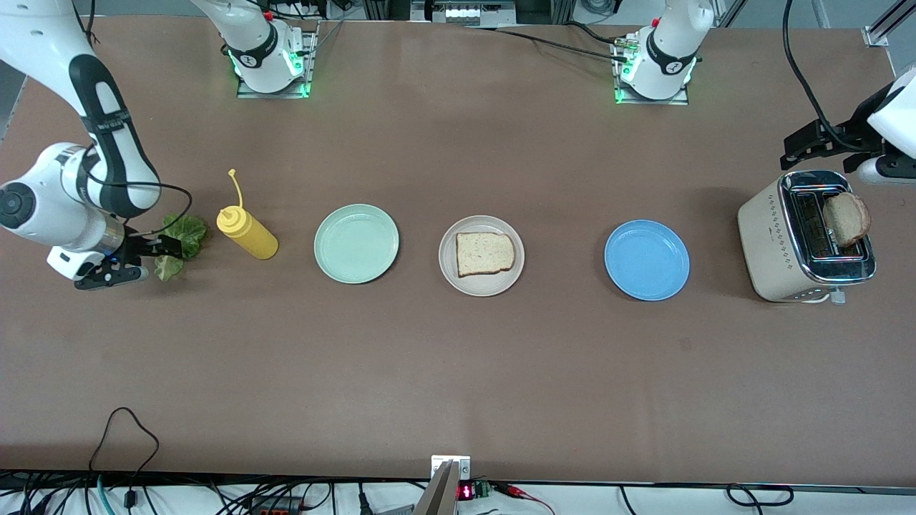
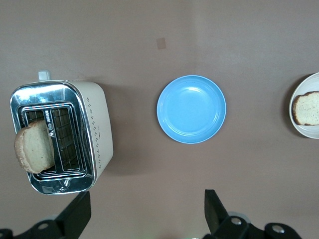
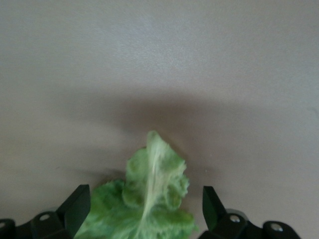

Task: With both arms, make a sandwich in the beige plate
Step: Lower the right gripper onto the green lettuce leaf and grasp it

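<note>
On the beige plate (image 1: 451, 275), in the middle of the table, lies one toast slice (image 1: 484, 253). Both also show in the left wrist view, the plate (image 2: 299, 130) and the slice (image 2: 308, 108). A second slice (image 1: 846, 218) sticks up out of the toaster (image 1: 773, 236). The green lettuce leaf (image 1: 189, 230) lies on the table at the right arm's end. My right gripper (image 1: 143, 261) is low at the leaf and open, one finger on each side of the lettuce (image 3: 159, 174). My left gripper (image 1: 823, 146) hangs open in the air beside the toaster (image 2: 97, 129), holding nothing.
A yellow squeeze bottle (image 1: 247, 232) lies beside the lettuce. A mint-green plate (image 1: 356, 243) sits between the bottle and the beige plate. A blue plate (image 1: 646, 260) sits between the beige plate and the toaster. Cables run along the table's front edge.
</note>
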Controlling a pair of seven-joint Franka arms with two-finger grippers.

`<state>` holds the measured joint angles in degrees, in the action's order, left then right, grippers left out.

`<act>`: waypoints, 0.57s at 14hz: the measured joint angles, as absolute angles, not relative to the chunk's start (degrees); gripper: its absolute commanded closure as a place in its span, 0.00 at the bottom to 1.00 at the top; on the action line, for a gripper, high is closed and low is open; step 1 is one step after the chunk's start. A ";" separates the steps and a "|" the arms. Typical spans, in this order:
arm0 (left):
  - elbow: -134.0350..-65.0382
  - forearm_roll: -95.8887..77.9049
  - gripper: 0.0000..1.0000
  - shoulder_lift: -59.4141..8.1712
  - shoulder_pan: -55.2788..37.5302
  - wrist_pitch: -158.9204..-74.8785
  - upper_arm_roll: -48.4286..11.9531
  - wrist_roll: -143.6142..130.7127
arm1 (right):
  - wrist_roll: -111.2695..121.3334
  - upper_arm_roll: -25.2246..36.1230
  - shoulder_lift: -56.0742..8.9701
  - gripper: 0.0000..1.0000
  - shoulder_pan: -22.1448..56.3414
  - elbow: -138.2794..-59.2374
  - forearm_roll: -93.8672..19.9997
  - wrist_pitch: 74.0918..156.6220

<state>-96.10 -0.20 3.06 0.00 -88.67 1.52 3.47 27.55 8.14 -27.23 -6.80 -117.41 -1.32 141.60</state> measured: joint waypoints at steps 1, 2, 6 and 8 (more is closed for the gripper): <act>-96.10 -0.20 0.00 3.06 0.00 -88.67 1.52 3.47 | 27.50 8.14 -27.94 0.54 -6.83 -117.42 -1.32 142.39; -96.10 -0.20 0.00 3.06 0.00 -88.67 1.52 3.47 | 27.50 8.14 -28.24 0.69 -6.83 -117.41 -1.32 142.66; -96.10 -0.20 0.00 3.06 0.00 -88.67 1.52 3.47 | 27.50 8.14 -28.24 1.00 -6.84 -117.33 -1.31 142.72; -96.10 -0.20 0.00 3.06 0.00 -88.67 1.52 3.47 | 27.51 8.12 -28.20 1.00 -6.84 -117.24 -1.27 142.72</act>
